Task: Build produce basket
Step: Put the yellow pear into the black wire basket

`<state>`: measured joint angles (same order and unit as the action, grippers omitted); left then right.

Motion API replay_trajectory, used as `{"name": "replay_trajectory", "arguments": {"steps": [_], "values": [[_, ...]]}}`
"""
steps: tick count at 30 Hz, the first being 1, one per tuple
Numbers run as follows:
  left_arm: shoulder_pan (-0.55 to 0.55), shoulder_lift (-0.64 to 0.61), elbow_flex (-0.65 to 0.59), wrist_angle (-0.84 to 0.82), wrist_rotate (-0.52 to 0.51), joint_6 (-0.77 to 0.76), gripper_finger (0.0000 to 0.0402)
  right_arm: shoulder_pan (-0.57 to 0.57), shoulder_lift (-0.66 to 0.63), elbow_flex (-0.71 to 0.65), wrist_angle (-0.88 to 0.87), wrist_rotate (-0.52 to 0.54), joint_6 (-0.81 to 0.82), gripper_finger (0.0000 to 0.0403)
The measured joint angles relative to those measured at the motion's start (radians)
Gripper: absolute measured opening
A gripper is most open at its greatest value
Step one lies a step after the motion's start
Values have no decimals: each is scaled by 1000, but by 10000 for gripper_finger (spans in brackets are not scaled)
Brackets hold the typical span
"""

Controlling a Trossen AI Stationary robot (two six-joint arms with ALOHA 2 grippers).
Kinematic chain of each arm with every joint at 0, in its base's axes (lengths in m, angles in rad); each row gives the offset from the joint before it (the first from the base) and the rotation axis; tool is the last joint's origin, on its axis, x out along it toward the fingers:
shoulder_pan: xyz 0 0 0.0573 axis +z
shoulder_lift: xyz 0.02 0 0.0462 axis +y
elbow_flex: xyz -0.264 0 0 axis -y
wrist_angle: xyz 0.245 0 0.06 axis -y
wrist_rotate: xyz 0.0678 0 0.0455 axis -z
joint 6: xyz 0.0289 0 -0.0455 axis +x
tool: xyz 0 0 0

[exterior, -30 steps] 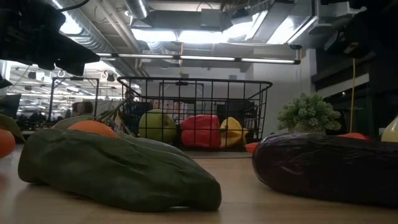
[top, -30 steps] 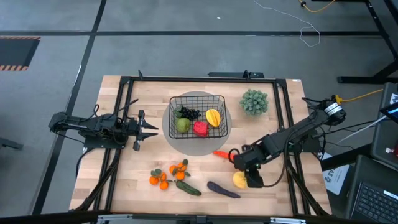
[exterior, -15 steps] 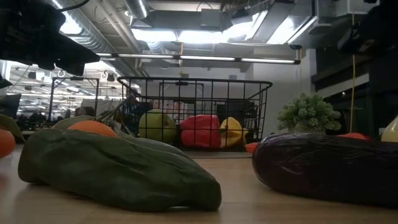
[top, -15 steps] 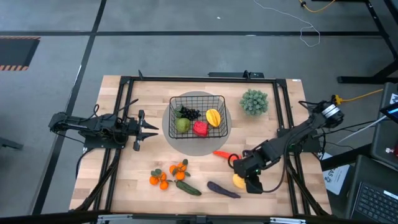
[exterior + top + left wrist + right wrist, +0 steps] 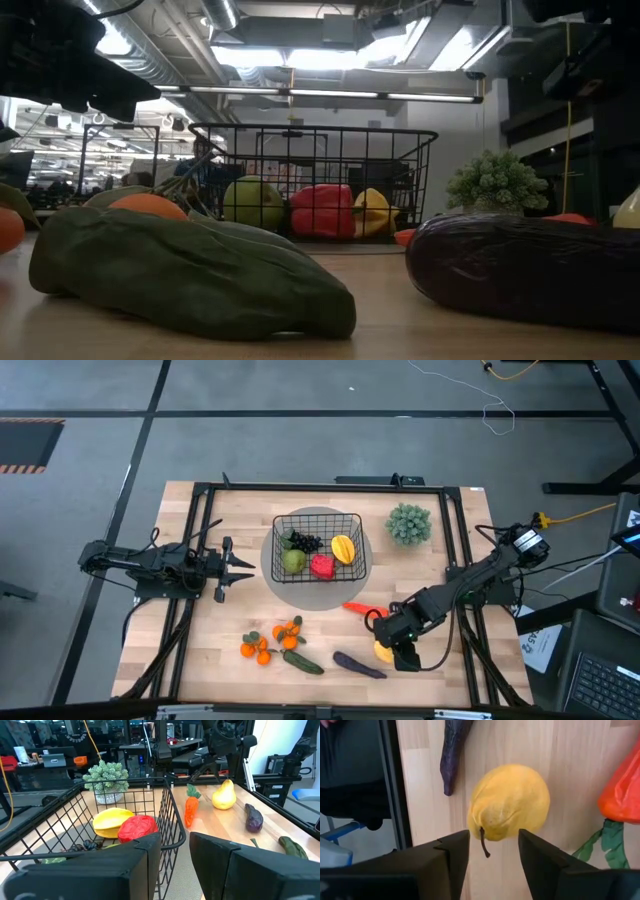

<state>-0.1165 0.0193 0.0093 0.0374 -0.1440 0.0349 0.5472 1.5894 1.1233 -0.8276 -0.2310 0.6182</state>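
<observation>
Right pincer [image 5: 385, 650], fingers spread unclenched, hovers over the yellow pear-shaped toy fruit [image 5: 383, 651] near the worktop's front edge, with four pieces already in the black wire-grid basket [image 5: 318, 547] mid-worktop and carrot, eggplant, cucumber, tangerines left outside.

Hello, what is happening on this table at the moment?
A two-armed robot is filling a black wire basket with toy produce. The right gripper is over a yellow pear-shaped fruit near the table's front right, its open fingers above the stem end of the fruit, not closed on it. The left gripper waits beside the basket. In the basket lie a green apple, red pepper, grapes and another yellow fruit.
</observation>
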Motion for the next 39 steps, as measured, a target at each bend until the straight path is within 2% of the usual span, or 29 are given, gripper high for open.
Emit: {"name": "replay_trajectory", "arguments": {"steps": [15,26,31,39], "values": [[0,0,0,0,0,0,94,0,0,0,2,-6,-63,9],[0,0,0,0,0,0,94,-2,0,20,-9,42,-232,1],[0,0,0,0,0,0,94,-2,0,118,-69,87,-313,0],[0,0,0,0,0,0,94,-2,0,320,-226,221,-514,0]]}}
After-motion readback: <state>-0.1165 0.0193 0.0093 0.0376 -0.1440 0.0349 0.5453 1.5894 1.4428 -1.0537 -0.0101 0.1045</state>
